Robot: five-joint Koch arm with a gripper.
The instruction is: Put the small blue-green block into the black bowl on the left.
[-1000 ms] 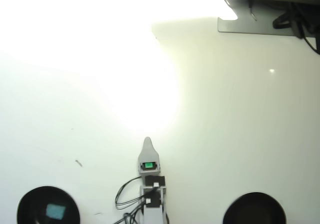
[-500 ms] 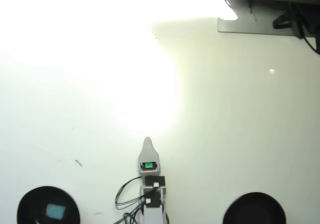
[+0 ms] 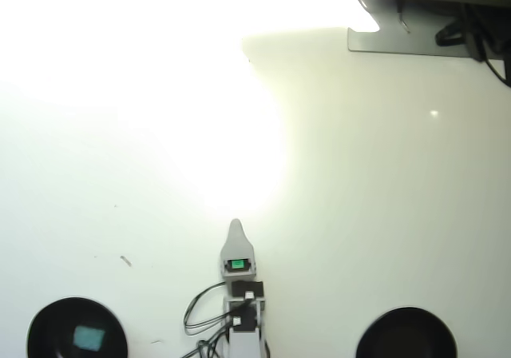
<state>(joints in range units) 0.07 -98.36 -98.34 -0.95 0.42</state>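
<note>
The small blue-green block (image 3: 89, 339) already lies inside the black bowl (image 3: 48, 320) at the lower left of the overhead view, so the placing looks done. The matching second bowl (image 3: 407, 332) at the lower right seems empty, though its dark inside hides detail. The gripper (image 3: 236, 228) sits between the two bowls, well apart from both, folded in near the arm's base and pointing up the bright table (image 3: 383, 198) — a resting pose, I'd judge. Only one pale tip shows from above, so I cannot tell how far its jaws stand apart; nothing shows at the tip.
</note>
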